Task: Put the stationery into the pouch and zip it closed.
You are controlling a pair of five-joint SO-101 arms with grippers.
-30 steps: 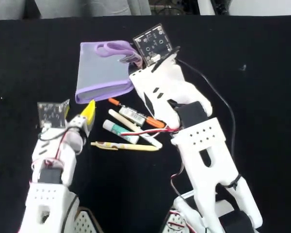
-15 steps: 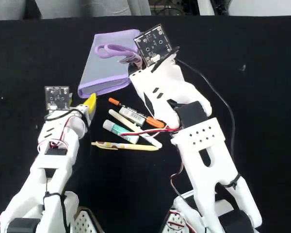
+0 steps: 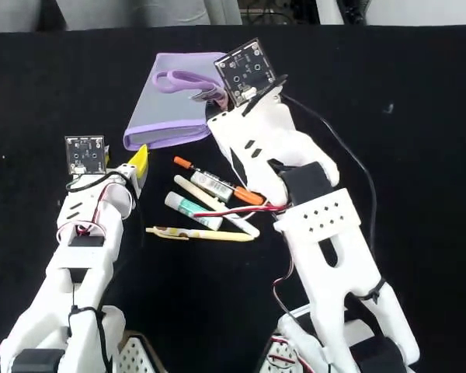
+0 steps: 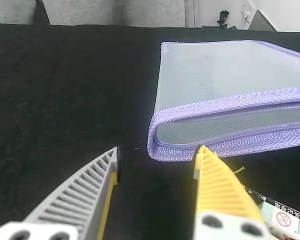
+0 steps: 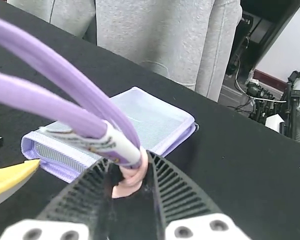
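Note:
The purple mesh pouch (image 3: 167, 109) lies flat at the back of the black table, its zipper edge (image 4: 230, 130) facing the left arm. My left gripper (image 3: 137, 161) is open, its grey and yellow fingers (image 4: 210, 175) just short of the pouch's near corner. My right gripper (image 3: 210, 95) hangs over the pouch's right side, shut on the pink end of a purple strap loop, which sticks out over the pouch. An orange marker (image 3: 217, 180), a white stick (image 3: 206, 196), a green-and-white tube (image 3: 193, 210) and a yellow pen (image 3: 202, 233) lie between the arms.
A red wire (image 3: 241, 208) of the right arm runs over the loose stationery. The table's far edge (image 3: 357, 28) lies just behind the pouch. Bare black cloth extends at the far right (image 3: 419, 116) and far left (image 3: 31, 101).
My left arm has moved forward to the pouch's near corner, and the pouch has turned and slid away towards the back. The right gripper kept its hold and place.

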